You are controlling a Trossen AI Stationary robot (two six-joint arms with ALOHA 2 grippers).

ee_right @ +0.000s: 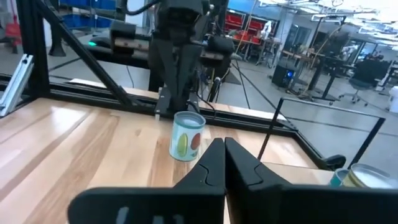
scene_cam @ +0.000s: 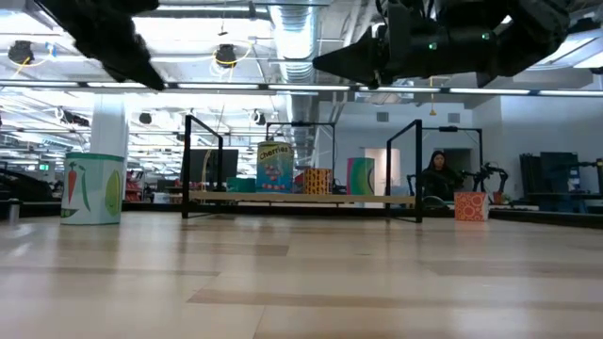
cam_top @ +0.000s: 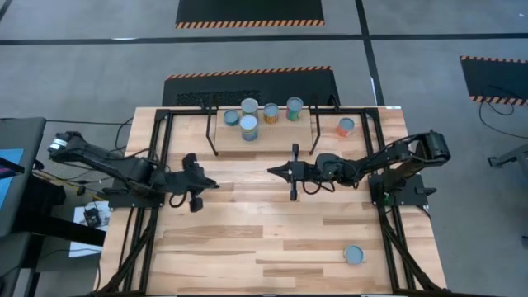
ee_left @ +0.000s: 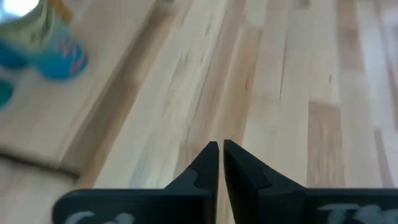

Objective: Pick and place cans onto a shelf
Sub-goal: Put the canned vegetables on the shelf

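Note:
Several cans (cam_top: 249,128) stand upright on the shelf (cam_top: 285,139) at the table's far middle. An orange can (cam_top: 346,126) stands on the table right of the shelf, and a teal-topped can (cam_top: 355,255) near the front right. Another can (ee_right: 186,135) stands on the table's left side, before the left arm's base; that arm hides it from above. My left gripper (cam_top: 213,183) hovers shut over the table, left of centre, near the shelf's left end. My right gripper (cam_top: 272,171) hovers shut at the centre, level, pointing toward the table's left. Neither holds anything.
Black frame posts (cam_top: 165,132) stand along the table's left and right sides and behind the shelf. The wide wooden table (cam_top: 247,239) lies bare between the arms and the near edge, but for the can near the front right. A person (scene_cam: 438,174) sits in the room beyond the table.

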